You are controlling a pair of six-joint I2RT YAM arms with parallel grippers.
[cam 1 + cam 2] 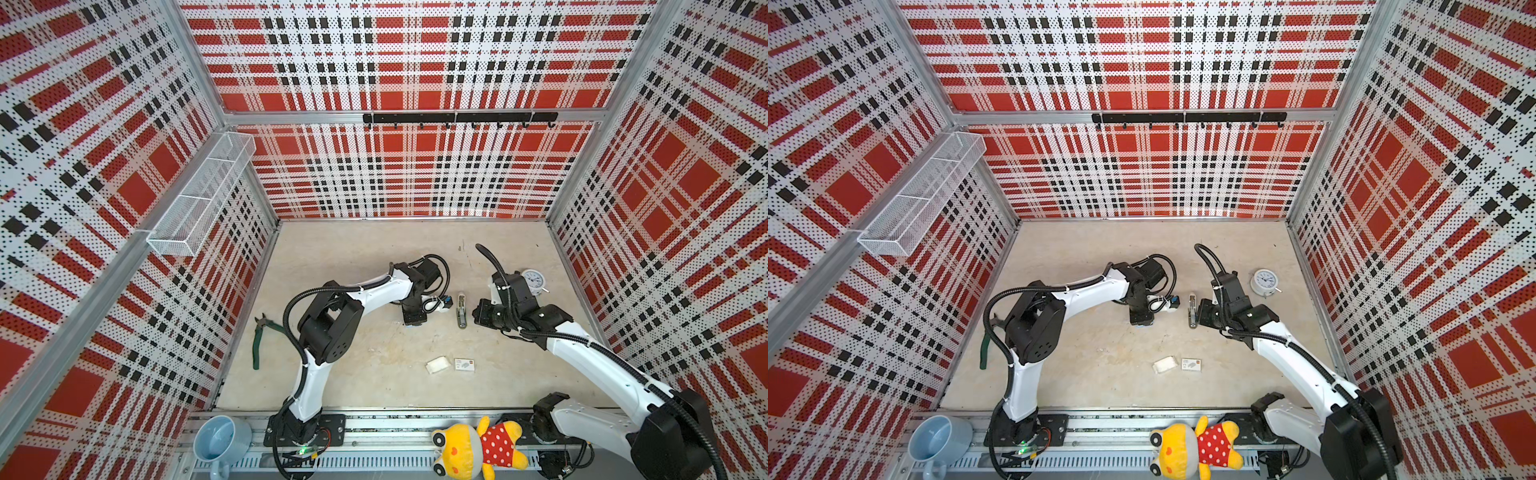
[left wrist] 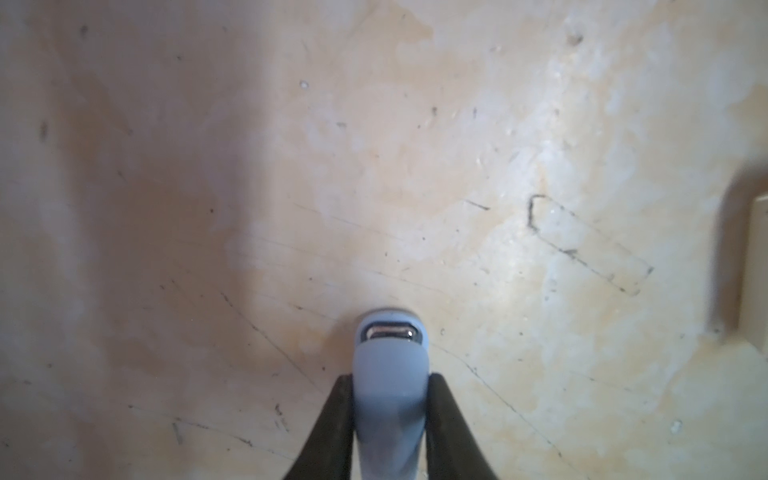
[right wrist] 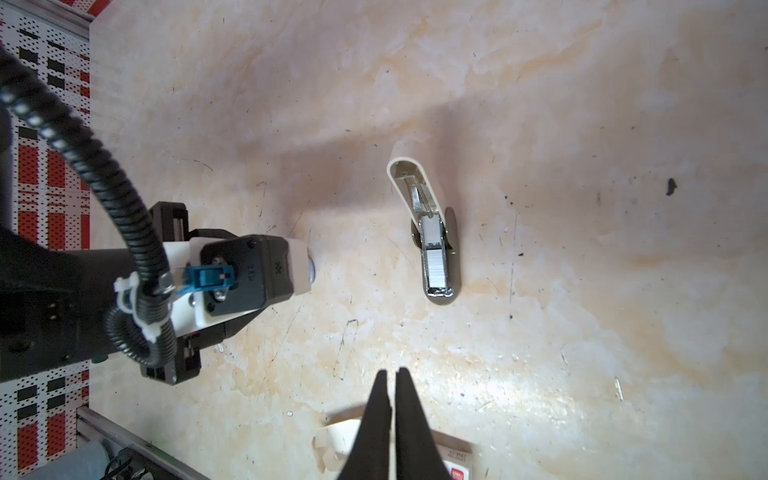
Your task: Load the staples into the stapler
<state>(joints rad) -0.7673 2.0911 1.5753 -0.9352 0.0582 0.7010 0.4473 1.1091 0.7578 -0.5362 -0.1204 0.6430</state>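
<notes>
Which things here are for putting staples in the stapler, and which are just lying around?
For the job:
- blue stapler
- staples, sitting in the open beige stapler

Just lying about:
- tray
- sleeve
- pliers
- clock
- mug
- plush toy

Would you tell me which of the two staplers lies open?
The grey-beige stapler on the table, lid swung back, channel exposed; the light-blue stapler is clamped in the left gripper.
</notes>
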